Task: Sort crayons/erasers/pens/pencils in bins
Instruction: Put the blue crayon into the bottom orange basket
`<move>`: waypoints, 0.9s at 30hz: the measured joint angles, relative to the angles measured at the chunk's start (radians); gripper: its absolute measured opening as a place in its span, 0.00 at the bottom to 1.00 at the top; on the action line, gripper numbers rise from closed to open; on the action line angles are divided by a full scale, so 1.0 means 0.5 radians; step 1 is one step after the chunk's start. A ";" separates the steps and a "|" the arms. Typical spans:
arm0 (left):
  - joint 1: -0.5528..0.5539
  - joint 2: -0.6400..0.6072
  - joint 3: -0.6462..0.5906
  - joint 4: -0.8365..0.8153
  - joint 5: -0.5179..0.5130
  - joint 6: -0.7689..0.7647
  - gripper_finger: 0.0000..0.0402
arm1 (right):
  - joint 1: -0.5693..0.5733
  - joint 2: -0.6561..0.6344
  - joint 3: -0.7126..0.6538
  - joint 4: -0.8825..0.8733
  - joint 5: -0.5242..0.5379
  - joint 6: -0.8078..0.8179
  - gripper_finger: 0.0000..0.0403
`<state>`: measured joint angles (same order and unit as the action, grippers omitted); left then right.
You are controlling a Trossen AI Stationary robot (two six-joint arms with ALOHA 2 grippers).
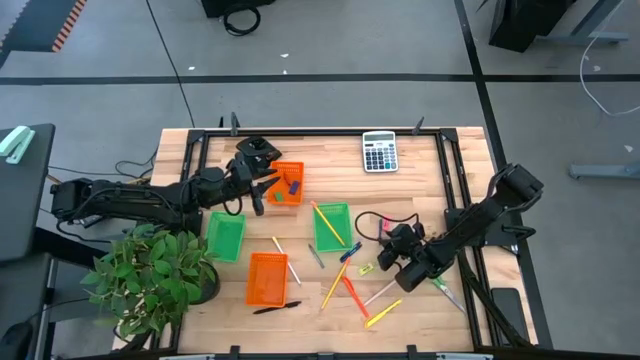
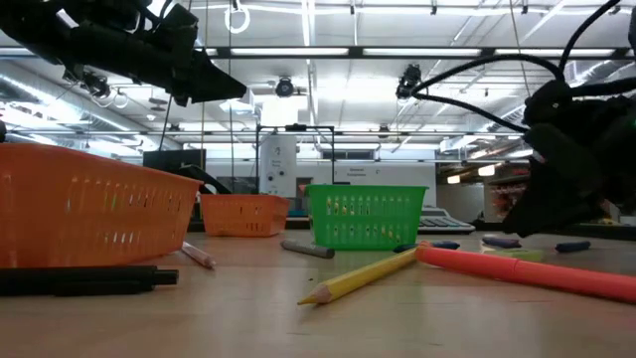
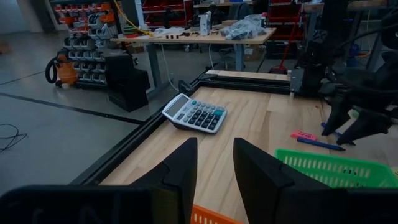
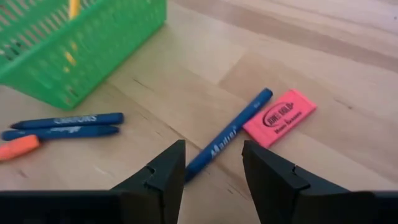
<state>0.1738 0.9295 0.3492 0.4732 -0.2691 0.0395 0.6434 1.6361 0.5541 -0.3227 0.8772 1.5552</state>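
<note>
My right gripper [image 1: 392,263] [image 4: 212,171] is open and empty, low over the table at the right. A blue crayon [image 4: 227,135] lies flat just ahead of its fingers, its near end between them, and a pink eraser [image 4: 280,116] lies beside the crayon. Two more blue sticks [image 4: 65,124] and an orange piece [image 4: 18,147] lie by a green bin [image 1: 331,226] [image 4: 81,43] that holds a yellow pencil. My left gripper [image 1: 264,190] [image 3: 214,168] is open and empty above the near edge of the far orange bin [image 1: 287,184], which holds small erasers.
A second green bin [image 1: 225,236] and a second orange bin [image 1: 267,278] stand near the middle. Pencils and a red stick [image 1: 350,292] and a black pen [image 1: 277,308] lie near the front. A grey calculator [image 1: 379,151] sits at the back and a potted plant [image 1: 150,275] at the front left.
</note>
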 joint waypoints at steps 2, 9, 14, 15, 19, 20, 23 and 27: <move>0.000 0.000 0.000 0.000 0.000 0.000 0.28 | 0.000 0.037 0.000 0.019 0.000 0.027 0.41; 0.000 0.000 0.000 0.001 0.000 0.000 0.28 | 0.000 0.140 0.001 0.131 0.025 0.024 0.41; 0.000 0.000 0.000 0.000 0.000 0.000 0.27 | -0.009 0.214 0.005 0.139 0.070 0.031 0.41; 0.000 0.000 0.000 0.000 0.000 0.000 0.28 | -0.011 0.228 0.007 0.141 0.078 0.031 0.41; 0.000 0.000 0.000 0.000 0.000 0.000 0.28 | -0.012 0.240 0.007 0.141 0.085 -0.032 0.41; 0.000 0.000 0.000 0.000 0.000 0.000 0.27 | -0.012 0.240 0.006 0.143 0.085 -0.059 0.41; 0.000 0.000 0.000 0.000 0.000 0.000 0.28 | -0.011 0.242 0.005 0.153 0.087 -0.171 0.38; 0.000 0.000 0.000 0.001 0.000 0.000 0.28 | -0.011 0.243 0.005 0.159 0.085 -0.332 0.31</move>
<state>0.1738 0.9295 0.3492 0.4736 -0.2691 0.0395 0.6380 1.7576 0.5564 -0.2432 0.9195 1.3892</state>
